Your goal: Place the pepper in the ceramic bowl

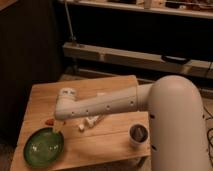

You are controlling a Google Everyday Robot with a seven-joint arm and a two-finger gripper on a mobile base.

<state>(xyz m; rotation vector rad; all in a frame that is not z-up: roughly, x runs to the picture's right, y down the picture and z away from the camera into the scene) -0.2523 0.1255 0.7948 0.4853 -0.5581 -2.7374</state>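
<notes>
Claw [57, 127] moving by the bowl's rim, pepper not in yet

Claw is pointed down at the end of the arm [105, 104], which is stretched across the table [45, 97] from the right. It's held well above the table, near the upper right rim of the bowl [44, 147], with the jaws spread and nothing seen pinched between them.

The pepper [49, 121] is found lying on the wood just left of the claw, right by the bowl's far rim but outside it. Whether it's being touched by the claw can't be told from this angle. The bowl looks empty, so the job is judged not done.

Why it's set up like this, as a guess: a spread claw held above the table near the pepper reads as a grab being lined up, not a drop. With the pepper sat that close to the rim, only a short lift and a small shift toward the bowl's middle would be needed. Since it's small and tapered, it could easily be nudged and rolled instead of caught.

The dark cup [137, 134] is placed well off to the right, and the white bits [90, 121] are tucked under the arm mid-table. Neither is expected to get in the way.
</notes>
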